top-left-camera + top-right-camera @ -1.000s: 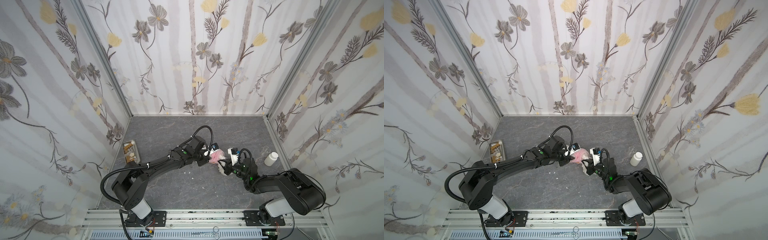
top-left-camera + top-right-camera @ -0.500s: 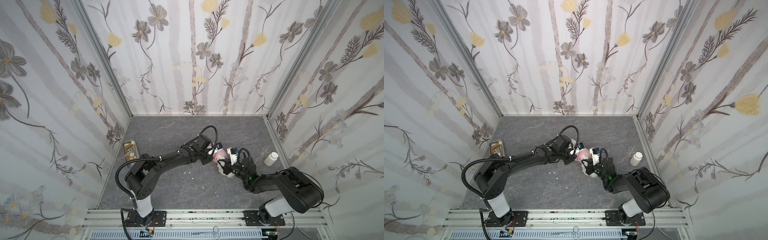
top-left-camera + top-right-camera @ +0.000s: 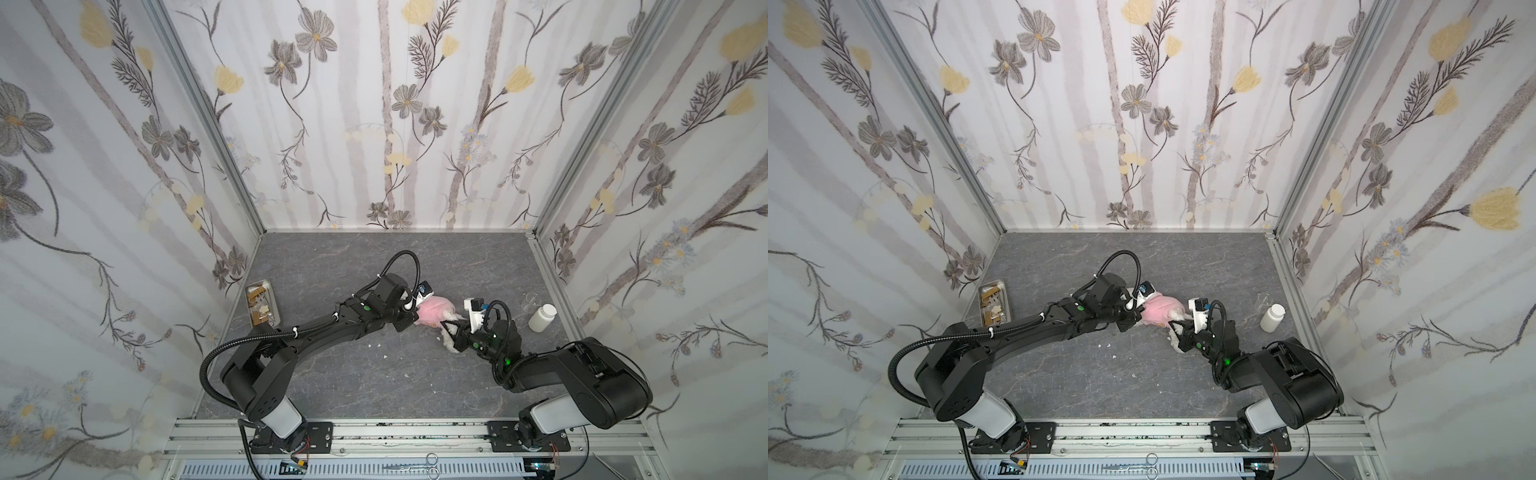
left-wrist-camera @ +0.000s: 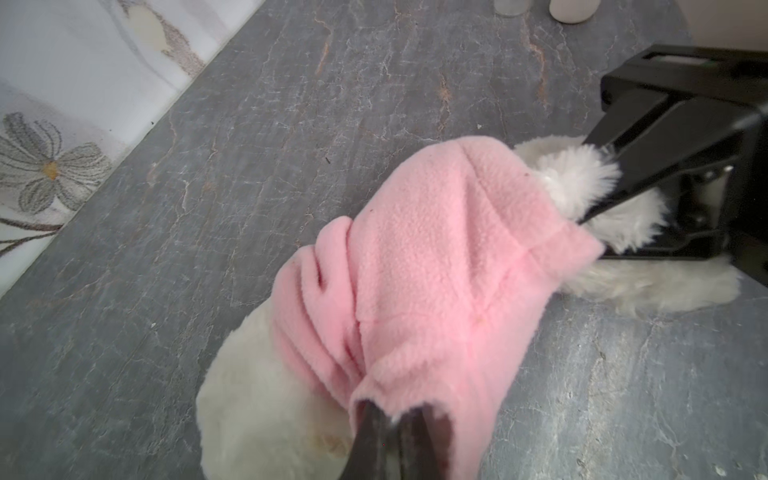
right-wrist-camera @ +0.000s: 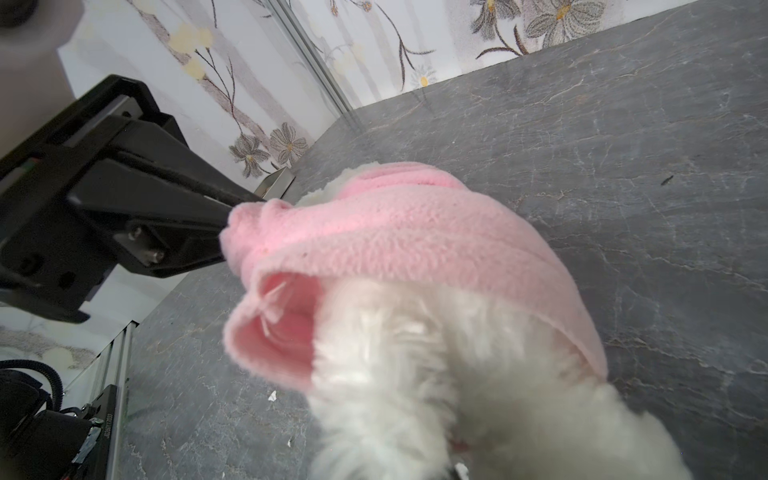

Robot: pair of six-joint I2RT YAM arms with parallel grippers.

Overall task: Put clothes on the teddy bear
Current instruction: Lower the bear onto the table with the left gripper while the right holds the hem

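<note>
Bear in hoodie, R claw prob. gripping

Black arms, looped cables.

one teddy bear, one hoodie

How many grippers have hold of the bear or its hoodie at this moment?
2. The left gripper pinches an edge of the pink hoodie. The right gripper is clamped on the teddy bear, on white fur at the far end.
</note>
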